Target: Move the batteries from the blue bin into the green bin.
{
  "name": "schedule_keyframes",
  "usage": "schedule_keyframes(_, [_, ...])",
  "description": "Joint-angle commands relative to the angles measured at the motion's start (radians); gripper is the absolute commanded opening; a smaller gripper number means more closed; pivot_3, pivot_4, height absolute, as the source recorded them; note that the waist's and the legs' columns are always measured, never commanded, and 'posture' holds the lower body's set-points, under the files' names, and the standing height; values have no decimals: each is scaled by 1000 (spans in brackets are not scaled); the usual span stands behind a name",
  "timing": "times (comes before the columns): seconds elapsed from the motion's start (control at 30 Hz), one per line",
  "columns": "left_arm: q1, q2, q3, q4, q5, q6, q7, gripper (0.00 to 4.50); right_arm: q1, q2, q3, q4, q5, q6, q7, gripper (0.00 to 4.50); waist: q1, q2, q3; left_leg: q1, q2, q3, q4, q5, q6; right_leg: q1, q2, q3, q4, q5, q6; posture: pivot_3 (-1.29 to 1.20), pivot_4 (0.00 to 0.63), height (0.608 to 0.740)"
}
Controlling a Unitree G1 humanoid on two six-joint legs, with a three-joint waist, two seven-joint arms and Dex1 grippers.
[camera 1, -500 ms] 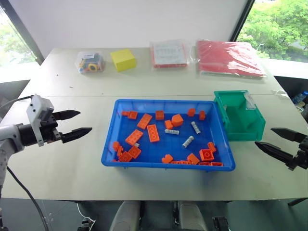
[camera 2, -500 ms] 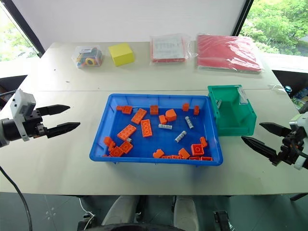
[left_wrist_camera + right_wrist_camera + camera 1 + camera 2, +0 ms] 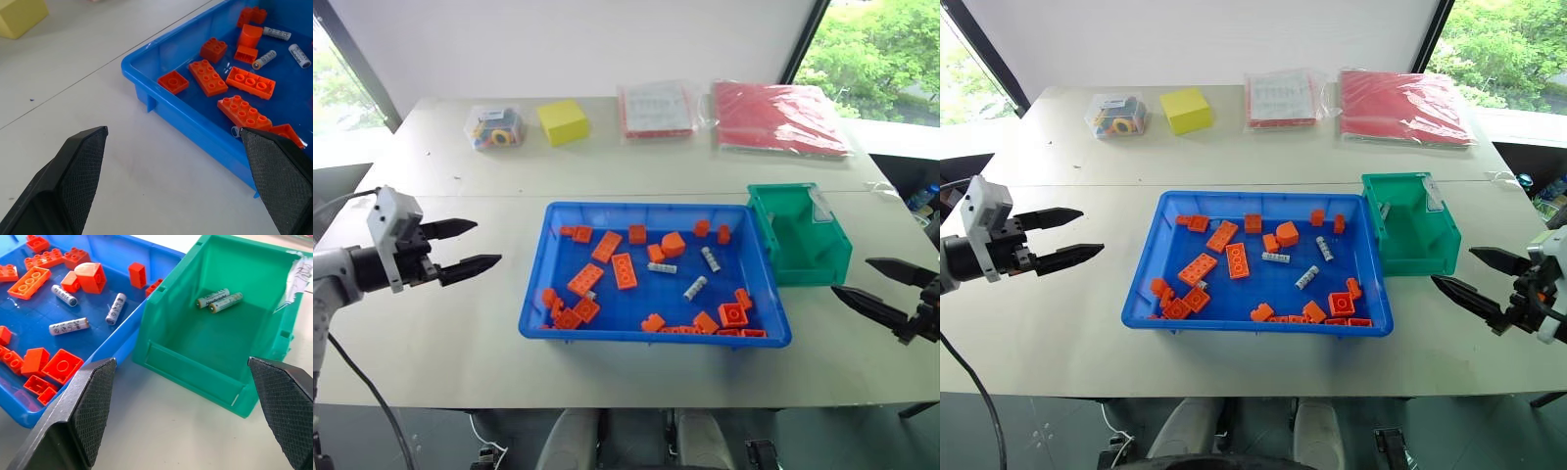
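surface: a pale top that carries everything; a red packet, a clear packet of papers, a yellow block and a small bag of coloured bits lie along its far side.
blue bin: in the middle, near side; holds scattered orange bricks and loose batteries.
green bin: touching or just beside the blue bin's far right corner, open top up.
batteries in blue bin: three show clearly, lying flat right of centre among the bricks; a fourth seems to lie by the left wall, partly hidden.
batteries in green bin: two lie side by side on its floor, so the task looks partly done.
handling: probably light, stiff, smooth metal cylinders that roll and slip easily; best pinched across the middle of the barrel, from above, clear of nearby bricks.
left gripper: hovers over bare surface left of the blue bin, pointing toward it; fingers spread wide, holding and touching nothing.
right gripper: hovers right of the green bin, near side, pointing toward both bins; fingers spread wide, empty.
next step: likely the right gripper reaching for the nearest battery.
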Motion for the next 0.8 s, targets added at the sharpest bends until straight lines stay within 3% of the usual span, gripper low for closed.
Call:
schedule_keyframes(0.03, [-24, -15, 16, -28, -29, 6, 18, 4500, -18, -11, -12, 14, -9, -21, 5, 4410, 0, 0, 0, 0, 0, 0, 0, 0, 0, 0, 0, 0, 0, 0, 0, 0, 150, 736])
schedule_keyframes(0.43, [-30, -21, 9, -116, -102, 80, 17, 4500, -147, -79, 69, 56, -8, -23, 44, 4410, -3, 0, 0, 0, 0, 0, 2, 0, 0, 1, 2, 0, 0, 1, 0, 0, 150, 736])
schedule_keyframes(0.63, [-38, 25, -29, -183, -121, 102, -52, 4500, -491, -145, 418, 41, -41, -51, 107, 4410, -8, 1, 1, 2, 3, 3, 2, 0, 0, 0, 3, 2, 0, 3, -4, 0, 150, 736])
schedule_keyframes(0.8, [-22, 40, -28, -231, -145, 120, -77, 4500, -802, -78, 702, 137, -121, -100, 201, 4410, -7, 1, 1, 0, 3, 4, 1, 0, 0, -3, 3, 3, 0, 4, -1, 0, 150, 736])
